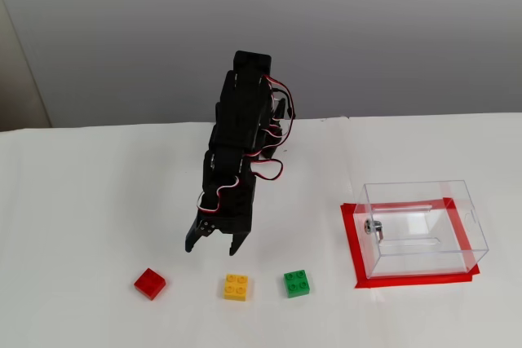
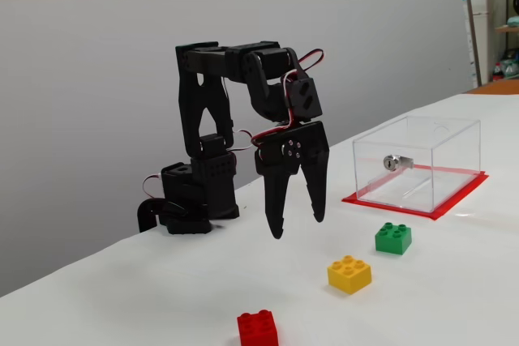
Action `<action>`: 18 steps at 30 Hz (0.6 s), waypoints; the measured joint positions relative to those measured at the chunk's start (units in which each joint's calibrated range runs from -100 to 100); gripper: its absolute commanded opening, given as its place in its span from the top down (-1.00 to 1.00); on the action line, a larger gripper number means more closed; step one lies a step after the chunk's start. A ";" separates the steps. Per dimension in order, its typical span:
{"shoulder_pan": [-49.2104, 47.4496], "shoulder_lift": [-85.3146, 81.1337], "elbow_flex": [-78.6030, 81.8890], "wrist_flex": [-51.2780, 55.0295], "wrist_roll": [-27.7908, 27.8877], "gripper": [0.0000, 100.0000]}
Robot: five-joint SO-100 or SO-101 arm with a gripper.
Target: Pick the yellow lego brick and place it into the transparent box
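Our gripper [image 2: 297, 228] hangs above the table with its fingers spread wide apart, holding and touching nothing. We judge the task barely begun: the yellow lego brick [image 2: 349, 274] lies untouched on the table, just ahead of the fingertips, between the red brick [image 2: 258, 328] and the green brick [image 2: 393, 238]. Grasping, carrying and dropping it into the empty transparent box [image 1: 422, 228] all remain

Black claw [image 2: 296, 226] with red and white wires; yellow-orange lego brick [image 1: 236, 287]; green brick [image 1: 296, 283]; red brick [image 1: 150, 283]; clear transparent box [image 1: 424, 227] on red tape [image 1: 351, 238]; white desk [image 1: 81, 201]; grey wall [image 1: 122, 30].
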 measured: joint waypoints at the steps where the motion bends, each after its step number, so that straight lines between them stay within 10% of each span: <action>1: -0.11 0.00 0.00 0.00 0.00 0.28; 18: -0.85 8.88 -0.97 -8.74 -0.20 0.27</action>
